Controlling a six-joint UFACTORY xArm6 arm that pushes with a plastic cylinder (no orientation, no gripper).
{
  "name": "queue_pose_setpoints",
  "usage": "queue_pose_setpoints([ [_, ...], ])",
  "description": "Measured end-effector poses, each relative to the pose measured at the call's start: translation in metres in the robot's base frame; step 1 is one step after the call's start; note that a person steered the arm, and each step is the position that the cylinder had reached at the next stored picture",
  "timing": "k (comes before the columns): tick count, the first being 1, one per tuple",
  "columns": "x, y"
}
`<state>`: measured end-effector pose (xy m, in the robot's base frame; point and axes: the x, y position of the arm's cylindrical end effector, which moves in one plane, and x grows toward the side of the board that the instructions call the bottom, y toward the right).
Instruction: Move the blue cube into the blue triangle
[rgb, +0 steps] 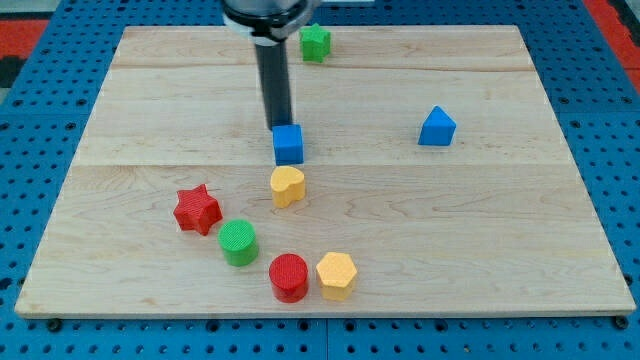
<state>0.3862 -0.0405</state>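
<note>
The blue cube (288, 144) sits near the middle of the wooden board (480, 220). The blue triangle (436, 127) lies to the view's right of it, a good gap apart. My tip (280, 127) rests at the cube's upper left edge, touching or nearly touching it. The rod rises straight up from there toward the view's top.
A yellow heart-shaped block (287, 186) lies just below the blue cube. A red star (197, 209), a green cylinder (238, 242) and a red cylinder (289, 277) lie at lower left, and a yellow hexagon (336, 275) at lower middle. A green block (315, 42) sits at the top.
</note>
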Motion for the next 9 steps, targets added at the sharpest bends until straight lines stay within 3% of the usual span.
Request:
queue_pose_setpoints([
  [2,0.031,-0.046],
  [3,0.05,-0.022],
  [5,0.001,0.053],
  [6,-0.011,0.035],
  [9,-0.019,0.087],
])
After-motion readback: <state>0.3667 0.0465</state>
